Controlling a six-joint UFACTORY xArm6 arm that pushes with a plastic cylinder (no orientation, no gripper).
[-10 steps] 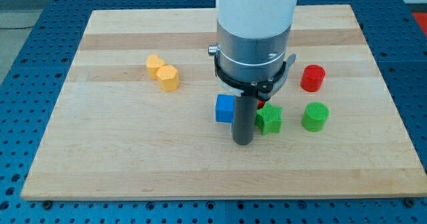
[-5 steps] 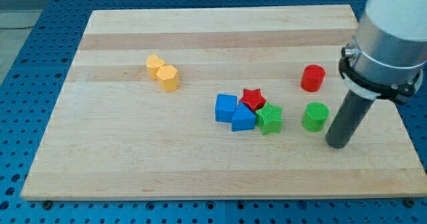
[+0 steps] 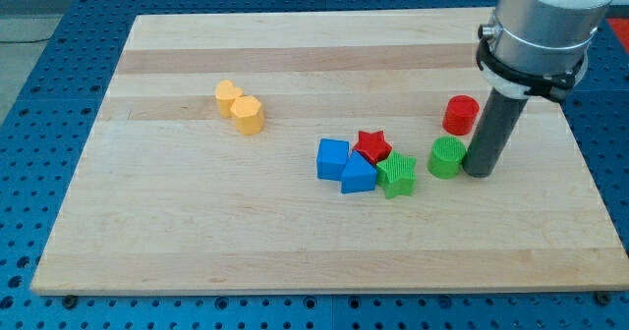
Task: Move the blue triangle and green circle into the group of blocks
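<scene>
The blue triangle (image 3: 358,174) sits in a tight cluster with the blue cube (image 3: 332,158), the red star (image 3: 372,145) and the green star (image 3: 398,175), right of the board's middle. The green circle (image 3: 446,158) stands a short gap to the right of the green star. My tip (image 3: 479,170) rests on the board right against the green circle's right side. The rod rises up and to the right from there.
A red cylinder (image 3: 459,115) stands just above the green circle, close to the rod. Two yellow blocks (image 3: 241,107) sit together at the upper left. The wooden board (image 3: 197,232) lies on a blue perforated table.
My tip swung from the blue triangle's side to the far right, then moved left against the green circle. The green circle has slid left toward the green star.
</scene>
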